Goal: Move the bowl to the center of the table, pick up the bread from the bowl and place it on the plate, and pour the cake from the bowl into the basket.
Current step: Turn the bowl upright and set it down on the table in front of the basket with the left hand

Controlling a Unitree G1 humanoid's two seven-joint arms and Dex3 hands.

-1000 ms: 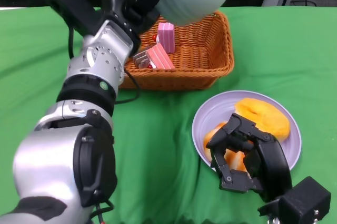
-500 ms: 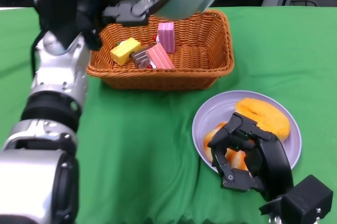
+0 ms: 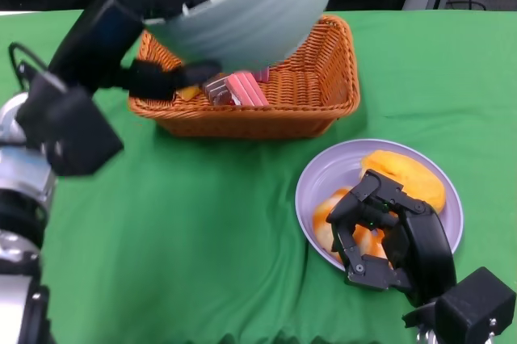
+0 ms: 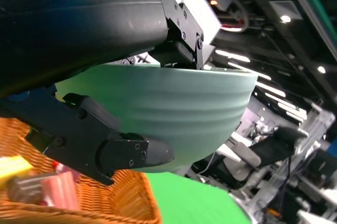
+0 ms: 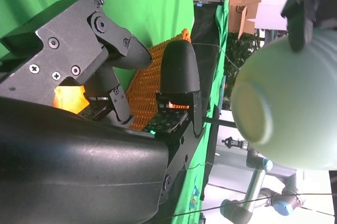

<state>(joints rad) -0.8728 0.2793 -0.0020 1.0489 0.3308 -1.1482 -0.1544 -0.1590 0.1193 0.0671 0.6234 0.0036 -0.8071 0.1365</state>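
Note:
My left hand (image 3: 153,45) grips a pale green bowl (image 3: 250,5) by its rim and holds it in the air over the wicker basket (image 3: 323,94); the bowl (image 4: 174,113) fills the left wrist view, and the right wrist view shows the bowl (image 5: 284,113) from below. Pink, brown and yellow cake pieces (image 3: 238,90) lie in the basket. Orange bread (image 3: 408,178) lies on the lilac plate (image 3: 319,178) at the right. My right hand (image 3: 384,235) hovers over the plate's near side, fingers curled apart, holding nothing.
Green cloth (image 3: 218,223) covers the table. The basket stands at the back centre, the plate in front of it to the right. My left forearm (image 3: 24,182) crosses the left side.
My left arm has swung left and lowered, and the bowl has tipped back from its steep pouring tilt. A yellow cake piece seen in the basket is now partly hidden. The right hand stays put.

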